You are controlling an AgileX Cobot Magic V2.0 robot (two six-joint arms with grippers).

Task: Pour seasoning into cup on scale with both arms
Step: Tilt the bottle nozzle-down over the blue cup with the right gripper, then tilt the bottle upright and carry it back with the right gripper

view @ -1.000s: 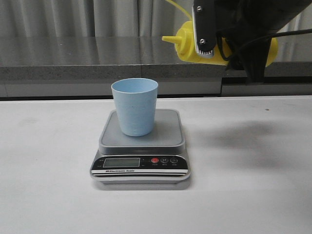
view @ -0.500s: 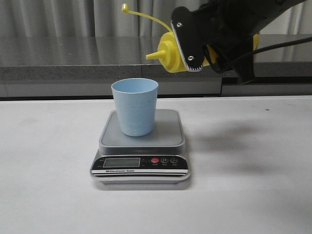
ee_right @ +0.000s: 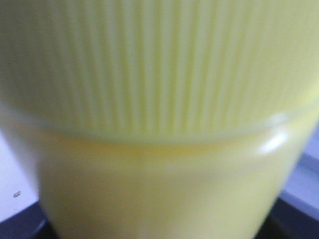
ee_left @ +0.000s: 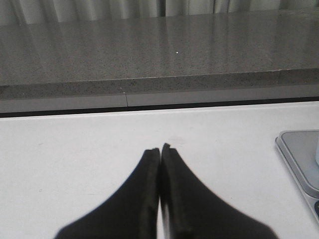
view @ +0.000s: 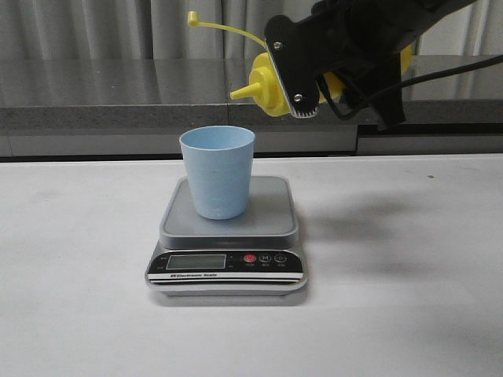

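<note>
The light blue cup [view: 218, 172] stands upright on the silver-grey scale [view: 228, 236] at the table's middle. My right gripper [view: 310, 67] is shut on the yellow seasoning bottle [view: 266, 83] and holds it tipped on its side in the air, above and to the right of the cup. The nozzle points left toward the cup's rim and the tethered cap [view: 192, 16] sticks out up and left. The bottle's ribbed top and body fill the right wrist view [ee_right: 159, 149]. My left gripper [ee_left: 160, 150] is shut and empty over the table left of the scale [ee_left: 299, 159]; it is out of the front view.
A grey stone ledge [view: 118, 94] runs along the back of the white table [view: 78, 298], with curtains behind it. The scale's black front panel shows an LCD and a red button [view: 250, 258].
My right gripper has swung the bottle left and lower, from the upper right toward the cup. The nozzle is now nearer the cup's rim. The cup and scale have not moved.
</note>
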